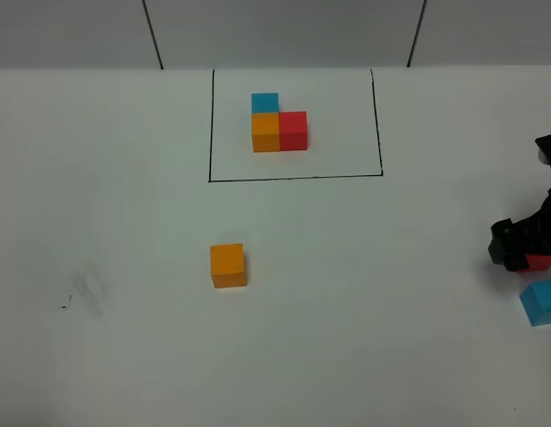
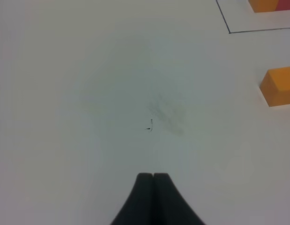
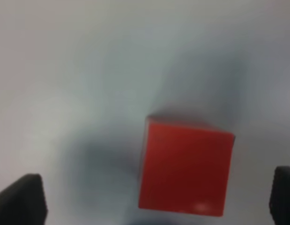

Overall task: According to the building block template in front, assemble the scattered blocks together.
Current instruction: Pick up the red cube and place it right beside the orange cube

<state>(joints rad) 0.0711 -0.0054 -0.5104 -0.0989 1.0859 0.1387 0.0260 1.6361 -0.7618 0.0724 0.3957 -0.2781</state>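
Left gripper [image 2: 153,174]: two matte black fingers [image 2: 143,199], smooth-faced, each broadening back from a blunt, slightly rounded tip. Right gripper [image 3: 159,199]: black fingertips [image 3: 22,199] with squared ends, blurred in the wrist view. Right arm [image 1: 549,209], behind that gripper: black blocky housings with a slight gloss and one pale grey patch on the upper part. Finer detail is too small to tell.

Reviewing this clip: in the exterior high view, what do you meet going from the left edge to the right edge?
grey smudge → loose orange cube → framed template trio → right tool, at the right edge.
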